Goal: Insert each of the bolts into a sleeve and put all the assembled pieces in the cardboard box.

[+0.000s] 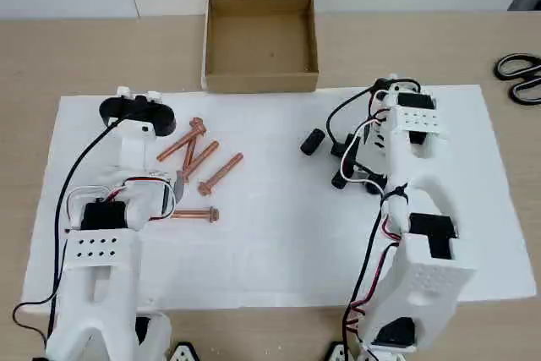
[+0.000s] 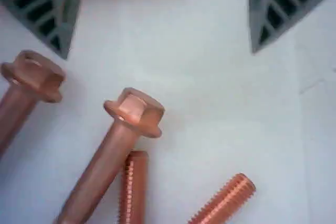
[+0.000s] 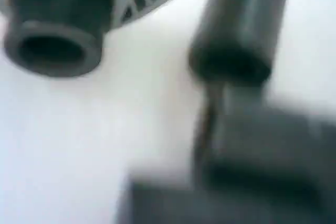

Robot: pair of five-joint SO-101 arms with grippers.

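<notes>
A pale, wood-grained worktop [image 1: 51, 48] carries a white paper sheet [image 1: 279, 251]. At the sheet's far edge stands a square, open-topped cardboard box [image 1: 260, 82]. The left claw [image 2: 157, 51] hangs open just above the sheet. Its grey ribbed fingers [image 2: 47, 9] are spread wide over the copper bolts [image 2: 134, 111], which have hex-flanged heads and threaded shanks and lie loose on the paper. Smooth black tubular sleeves [image 3: 52, 45] lie by the right claw [image 1: 351, 162]; I cannot tell whether it is open or closed.

Left end effector [image 2: 158, 50] low (wide apart)
</notes>
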